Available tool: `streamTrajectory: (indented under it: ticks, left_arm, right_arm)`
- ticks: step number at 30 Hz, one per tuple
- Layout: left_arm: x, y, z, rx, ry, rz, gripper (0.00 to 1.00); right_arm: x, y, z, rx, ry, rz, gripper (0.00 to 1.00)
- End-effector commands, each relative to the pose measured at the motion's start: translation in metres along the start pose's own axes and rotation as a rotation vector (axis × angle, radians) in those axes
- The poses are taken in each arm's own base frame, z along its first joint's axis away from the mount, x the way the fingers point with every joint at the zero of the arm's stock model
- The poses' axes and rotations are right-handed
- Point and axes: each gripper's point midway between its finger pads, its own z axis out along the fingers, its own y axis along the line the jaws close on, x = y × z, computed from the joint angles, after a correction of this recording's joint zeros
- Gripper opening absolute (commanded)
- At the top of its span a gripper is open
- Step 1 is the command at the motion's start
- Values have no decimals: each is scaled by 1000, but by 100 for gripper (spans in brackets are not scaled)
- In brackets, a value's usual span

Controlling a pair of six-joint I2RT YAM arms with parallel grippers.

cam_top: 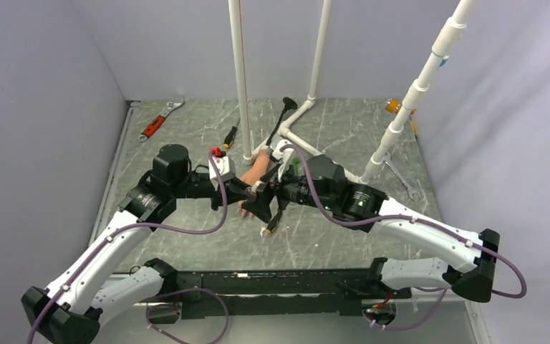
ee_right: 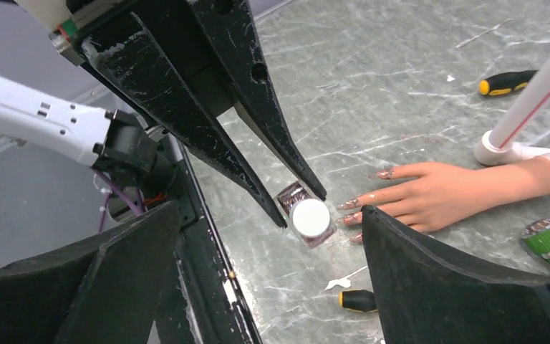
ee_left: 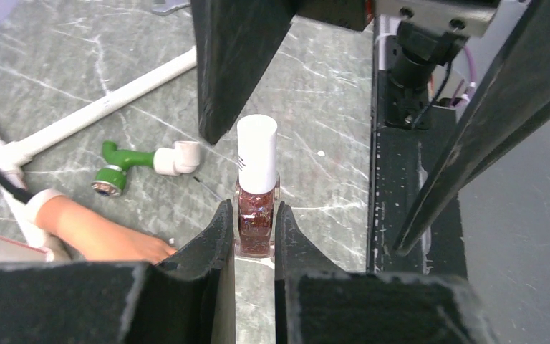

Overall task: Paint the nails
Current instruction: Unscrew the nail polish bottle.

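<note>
A small bottle of red glitter polish (ee_left: 256,218) with a white cap (ee_left: 257,152) is held upright well above the marble table, and my left gripper (ee_left: 252,213) is shut on its glass body. My right gripper (ee_right: 272,210) hangs open above it, the cap (ee_right: 311,218) lying between its wide-spread fingers (ee_right: 458,287) without touching them. The peach mannequin hand (ee_right: 444,193) lies flat just beyond the bottle, fingers pointing at it. Its nails (ee_right: 349,205) look pinkish and glittery. In the top view both grippers (cam_top: 268,197) meet over the hand (cam_top: 253,174), hiding the bottle.
A white PVC pipe frame (cam_top: 241,79) rises behind the hand. A green fitting (ee_left: 124,166) lies by the wrist. A black-and-yellow screwdriver handle (ee_right: 358,299) lies near the bottle, another (ee_right: 507,83) farther back. A red-handled wrench (cam_top: 157,124) rests at the far left.
</note>
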Motion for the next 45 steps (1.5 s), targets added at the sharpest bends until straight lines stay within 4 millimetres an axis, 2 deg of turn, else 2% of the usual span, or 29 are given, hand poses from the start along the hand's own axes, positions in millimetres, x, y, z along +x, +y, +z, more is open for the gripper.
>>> streamTrajectory:
  ticks: [1, 10, 16, 21, 27, 38, 45]
  left_arm:
    - [-30, 14, -7, -99, -67, 81, 0]
    - [-26, 40, -11, -250, -43, 37, 0]
    - [-27, 53, -18, -343, -46, 28, 0]
    - [-27, 58, -21, -376, -47, 28, 0]
    - [-27, 59, -21, -383, -49, 26, 0]
    - [-28, 60, -23, -399, -52, 31, 0]
    - [-28, 60, -23, -394, -52, 32, 0]
  right_arm:
    - [-56, 1, -24, 50, -187, 60, 99]
    - [-63, -39, -36, 278, -301, 194, 98]
    - [-64, -51, -15, 354, -281, 271, 93]
    - [-69, -51, 4, 363, -266, 318, 82]
    - [-71, -53, 18, 370, -260, 329, 60]
    - [-65, -56, 33, 390, -222, 344, 50]
    - [-66, -57, 36, 393, -222, 346, 42]
